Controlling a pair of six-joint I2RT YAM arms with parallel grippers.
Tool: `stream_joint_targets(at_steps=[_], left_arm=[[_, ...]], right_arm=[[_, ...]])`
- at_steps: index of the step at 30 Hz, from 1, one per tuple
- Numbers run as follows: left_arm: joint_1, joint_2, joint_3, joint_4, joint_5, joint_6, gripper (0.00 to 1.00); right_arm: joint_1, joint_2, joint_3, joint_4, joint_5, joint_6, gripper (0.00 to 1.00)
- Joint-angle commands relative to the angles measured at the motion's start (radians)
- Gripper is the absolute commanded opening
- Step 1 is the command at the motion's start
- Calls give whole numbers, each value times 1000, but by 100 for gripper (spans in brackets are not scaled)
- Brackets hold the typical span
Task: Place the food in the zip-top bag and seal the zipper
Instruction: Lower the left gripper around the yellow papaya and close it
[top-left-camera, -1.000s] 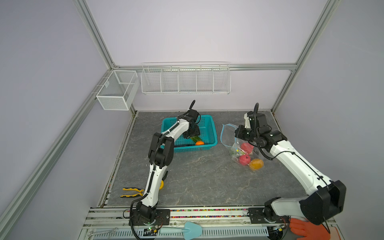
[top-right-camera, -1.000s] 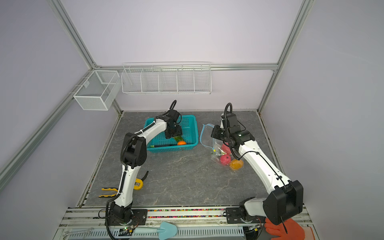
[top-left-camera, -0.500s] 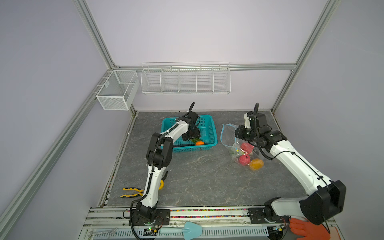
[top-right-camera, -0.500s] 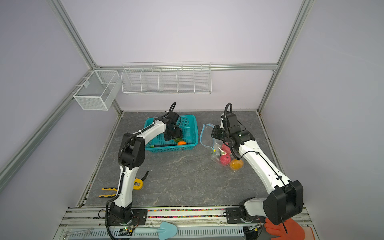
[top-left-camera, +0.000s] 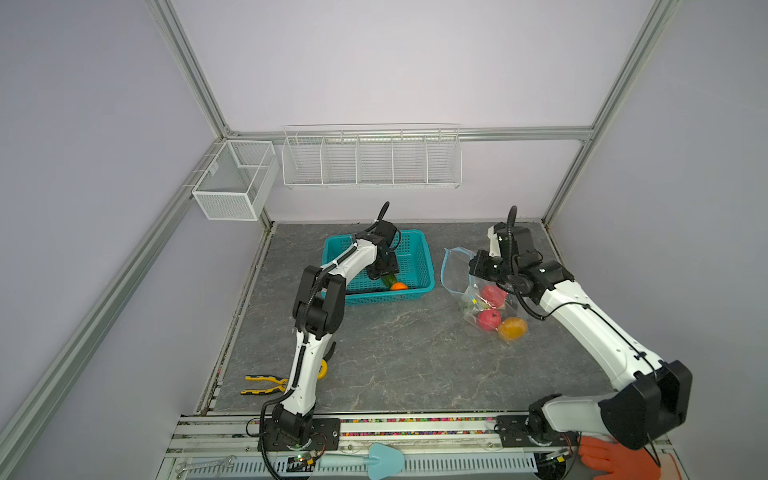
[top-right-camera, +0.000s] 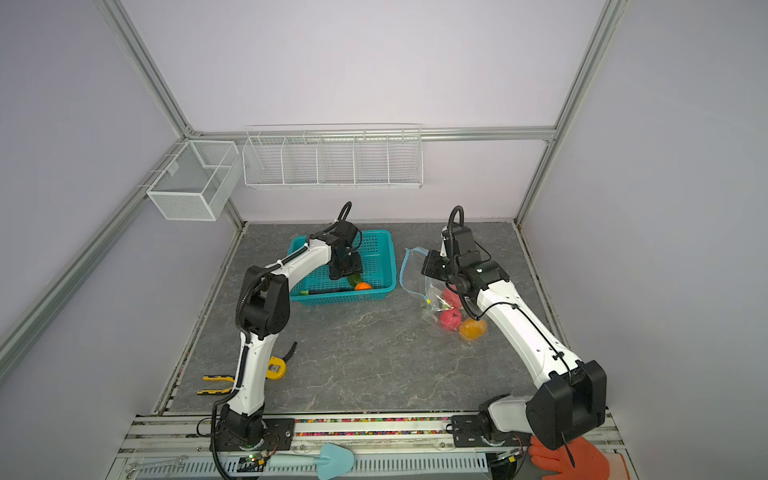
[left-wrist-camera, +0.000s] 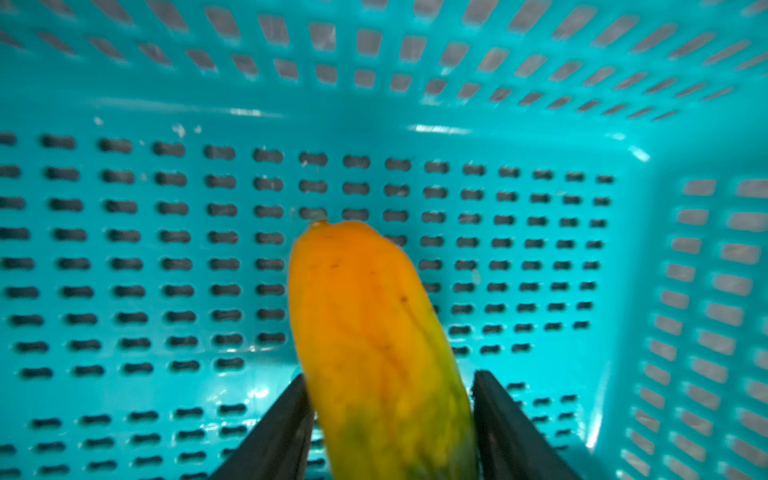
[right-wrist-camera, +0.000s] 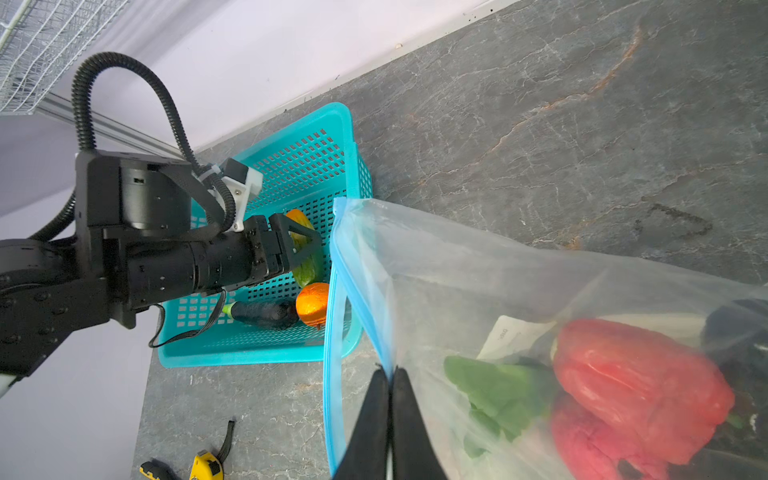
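**Food** (top-left-camera: 489, 319) — lying in two places. Two red pieces (right-wrist-camera: 640, 374), a green leafy piece (right-wrist-camera: 498, 386) and an orange-yellow piece (top-left-camera: 512, 328) are lying inside the bag (top-left-camera: 457, 272). The bag is resting on the bench (top-left-camera: 395, 353) to the right of the basket (top-left-camera: 429, 266), with its mouth turned toward the basket. Three pieces are sitting in the basket: a long yellow-and-green piece (left-wrist-camera: 374, 324), a round orange piece (right-wrist-camera: 313, 303) and a dark piece (right-wrist-camera: 262, 312) lying along the near wall.

The zipper (right-wrist-camera: 330, 374) is gaping open in a loop, and its yellow slider (top-left-camera: 474, 300) is sitting at the end beside the bagged food.

The right hand (right-wrist-camera: 388, 374) is pinching the bag's mouth edge at the zipper, its fingers pressing together on the plastic.

The left hand (left-wrist-camera: 389, 376) is reaching down into the basket, its fingers (left-wrist-camera: 286, 428) standing apart on either side of the yellow-and-green piece — one is touching it and the other is just beside it. Whether the hand is gripping the piece cannot be told.

At the front left of the bench, well apart from the bag, a tape measure (top-right-camera: 275, 368) and pliers (top-left-camera: 262, 384) are lying by the left arm.
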Motion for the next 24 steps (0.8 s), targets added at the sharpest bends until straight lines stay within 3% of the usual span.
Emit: stream_joint_targets(at_steps=[1,17,24], left_arm=[[-2,-10,56,-29,6,6,58],[-6,18,58,-34,20,1,56],[-17,30,50,-35,12,3,48]], right_arm=[[6,-21,6,1,4,3,7],[7,-17,8,1,8,1,7],[8,-18,8,0,8,1,7]])
